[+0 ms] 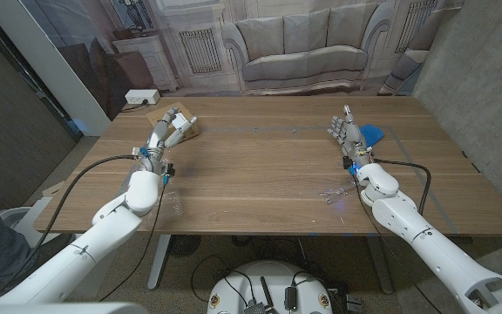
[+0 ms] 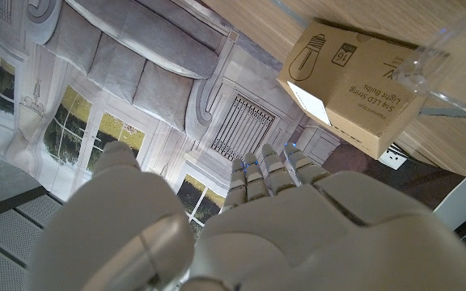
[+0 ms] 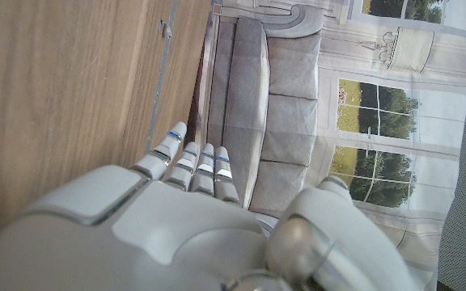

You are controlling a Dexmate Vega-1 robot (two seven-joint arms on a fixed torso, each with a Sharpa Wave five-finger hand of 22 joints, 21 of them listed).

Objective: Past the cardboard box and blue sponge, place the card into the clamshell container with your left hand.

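A brown cardboard box (image 1: pixel 187 129) with a light bulb print (image 2: pixel 354 81) lies at the table's far left. My left hand (image 1: pixel 164 135) stands just beside it with fingers stretched out, and I see nothing in it. A clear plastic edge (image 2: pixel 443 69) crosses in front of the box. A faint clear plastic piece (image 1: pixel 171 199) lies by my left forearm, and another glinting clear piece (image 1: pixel 332 195) lies by my right forearm; which is the clamshell container I cannot tell. The blue sponge (image 1: pixel 372 133) sits just to the right of my right hand (image 1: pixel 347 135), whose fingers are straight and hold nothing. I cannot make out a card.
The wooden table (image 1: pixel 260 166) spreads between my two arms. Black cables (image 1: pixel 94 170) run along both forearms. A printed backdrop of a sofa and windows (image 1: pixel 303 44) hangs behind the table's far edge.
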